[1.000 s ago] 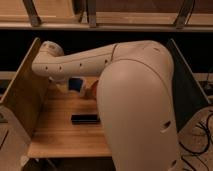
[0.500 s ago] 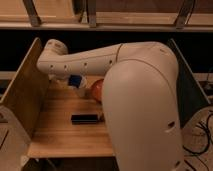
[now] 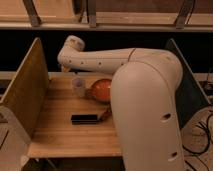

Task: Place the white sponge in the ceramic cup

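Observation:
The ceramic cup (image 3: 78, 85) is small and pale. It stands on the wooden table (image 3: 60, 135) at the back, just left of the orange bowl (image 3: 102, 90). My white arm (image 3: 107, 60) reaches from the right across the table to a joint at the upper left (image 3: 72, 46), above the cup. The gripper is hidden behind the arm's lower edge, somewhere over the cup. The white sponge with its dark blue face does not show; I cannot tell whether it is inside the cup.
A flat black bar (image 3: 86, 119) lies on the table in front of the bowl. Wooden side walls stand at the left (image 3: 27, 85) and right (image 3: 187, 80). My large arm housing (image 3: 150, 115) covers the table's right half.
The arm has risen and swung slightly right. The blue face of the sponge that showed under the arm is gone from view, and the pale cup now shows there.

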Controlling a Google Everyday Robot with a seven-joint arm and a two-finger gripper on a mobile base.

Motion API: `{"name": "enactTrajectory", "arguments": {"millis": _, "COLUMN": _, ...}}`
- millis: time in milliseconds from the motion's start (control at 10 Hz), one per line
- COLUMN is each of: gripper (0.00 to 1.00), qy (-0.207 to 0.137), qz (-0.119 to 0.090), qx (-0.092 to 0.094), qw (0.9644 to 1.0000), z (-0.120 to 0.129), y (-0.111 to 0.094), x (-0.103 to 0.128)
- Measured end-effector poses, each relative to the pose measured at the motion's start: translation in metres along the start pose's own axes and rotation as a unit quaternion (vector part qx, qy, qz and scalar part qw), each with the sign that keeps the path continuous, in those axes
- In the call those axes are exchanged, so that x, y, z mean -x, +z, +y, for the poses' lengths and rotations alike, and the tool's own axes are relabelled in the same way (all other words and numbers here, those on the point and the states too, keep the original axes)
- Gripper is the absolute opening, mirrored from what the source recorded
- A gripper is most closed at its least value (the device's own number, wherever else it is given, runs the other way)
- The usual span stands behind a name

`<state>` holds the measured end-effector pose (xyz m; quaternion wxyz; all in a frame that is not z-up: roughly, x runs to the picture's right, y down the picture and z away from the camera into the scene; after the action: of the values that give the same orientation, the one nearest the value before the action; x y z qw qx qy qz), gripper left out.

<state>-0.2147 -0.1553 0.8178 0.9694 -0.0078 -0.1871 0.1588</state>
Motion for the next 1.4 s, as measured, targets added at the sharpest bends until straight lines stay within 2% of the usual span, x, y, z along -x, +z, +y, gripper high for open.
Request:
{"name": "enactTrajectory", "arguments": {"millis": 100, "gripper": 0.00, "qy": 0.016, "qz": -0.029, "qx": 0.003, "qw": 0.9994, "z": 0.001, "y": 0.011, "x": 0.000}}
{"name": "enactTrajectory", "arguments": {"millis": 200, "gripper": 0.00, "qy": 0.021, "qz": -0.046, "qx": 0.011, "qw": 0.9987, "z": 0.009, "y": 0.020, "x": 0.003}}
{"name": "enactTrajectory", "arguments": {"millis": 300, "gripper": 0.00, "qy": 0.020, "qz": -0.054, "qx": 0.021, "qw": 0.9981, "z": 0.020, "y": 0.029, "x": 0.005}}
{"name": "enactTrajectory", "arguments": {"millis": 500, "gripper": 0.00, "qy": 0.027, "qz": -0.046, "qx": 0.045, "qw": 0.9976, "z": 0.039, "y": 0.041, "x": -0.009}}
{"name": "enactTrajectory", "arguments": {"millis": 800, "gripper": 0.01, "qy": 0.044, "qz": -0.027, "qx": 0.064, "qw": 0.9966, "z": 0.052, "y": 0.046, "x": -0.028}}
{"name": "enactTrajectory", "arguments": {"millis": 1000, "gripper": 0.05, "qy": 0.059, "qz": -0.018, "qx": 0.066, "qw": 0.9959, "z": 0.049, "y": 0.044, "x": -0.040}}
{"name": "enactTrajectory", "arguments": {"millis": 1400, "gripper": 0.05, "qy": 0.059, "qz": -0.019, "qx": 0.068, "qw": 0.9958, "z": 0.051, "y": 0.045, "x": -0.038}}
